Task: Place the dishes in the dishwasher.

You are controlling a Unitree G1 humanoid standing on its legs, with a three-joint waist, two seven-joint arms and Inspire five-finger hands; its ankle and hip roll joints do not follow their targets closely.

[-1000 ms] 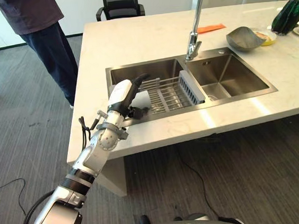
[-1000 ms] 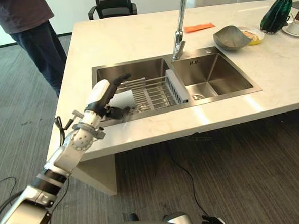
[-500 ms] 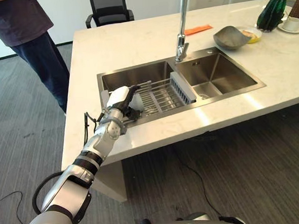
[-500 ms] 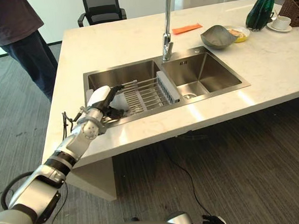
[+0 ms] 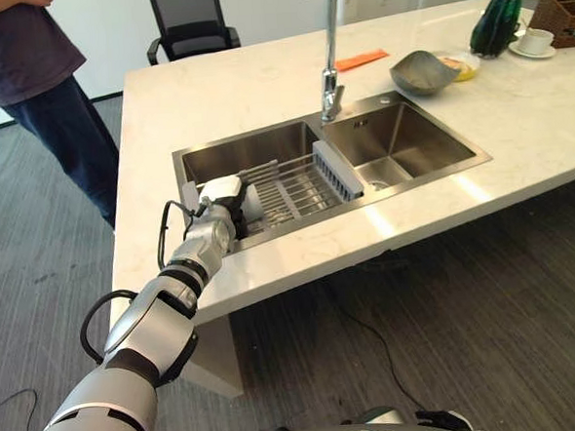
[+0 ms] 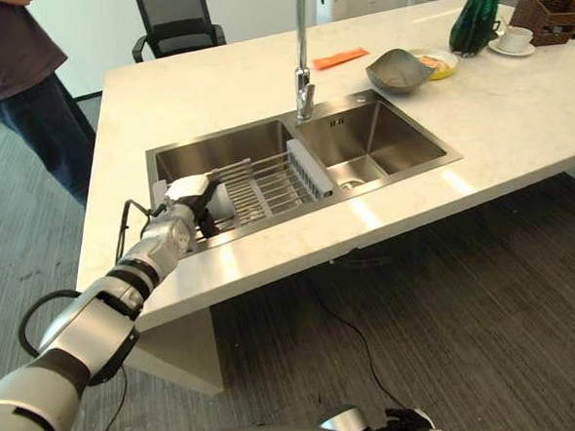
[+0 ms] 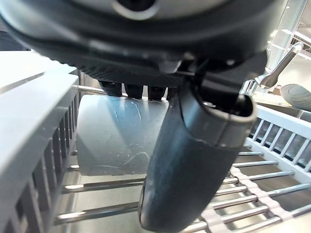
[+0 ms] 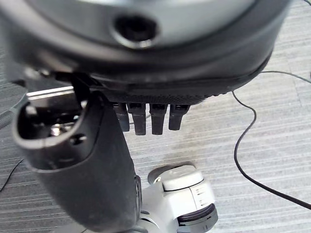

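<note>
Clearly, the fingers (image 7: 133, 90) of the left hand (image 5: 223, 202) are laid straight over the top edge of a translucent glass (image 7: 116, 133), with the thumb (image 7: 194, 155) held out in front of it and no closed pinch yet to be seen, so the hand is judged relaxed and unclosed, touching but not holding. The glass lies on its side on the rods of a wire drying rack (image 5: 300, 187), at the rack's end nearest the robot's left, inside the left basin of a double steel sink (image 5: 264, 144). The step in hand is judged to be the reach for the first dish; a grasp has not yet been made. What is called for next, it is judged, is that the fingers and thumb be curled round the glass before it is lifted clear of the rack's grey side wall.

The right hand (image 8: 97, 145) is seen over grey carpet, fingers straight, nothing held.

One glass is counted in the rack, and one rack. One tall tap (image 5: 329, 66) stands between two basins. Further along the white counter (image 5: 259, 76) one grey bowl (image 5: 420, 71), one orange cloth (image 5: 361, 61), one cup on a saucer (image 5: 536, 42) and one dark green ornament (image 5: 493, 22) are counted. One person (image 5: 35, 84) stands by one black chair (image 5: 186, 26). A dishwasher cannot be made out.
</note>
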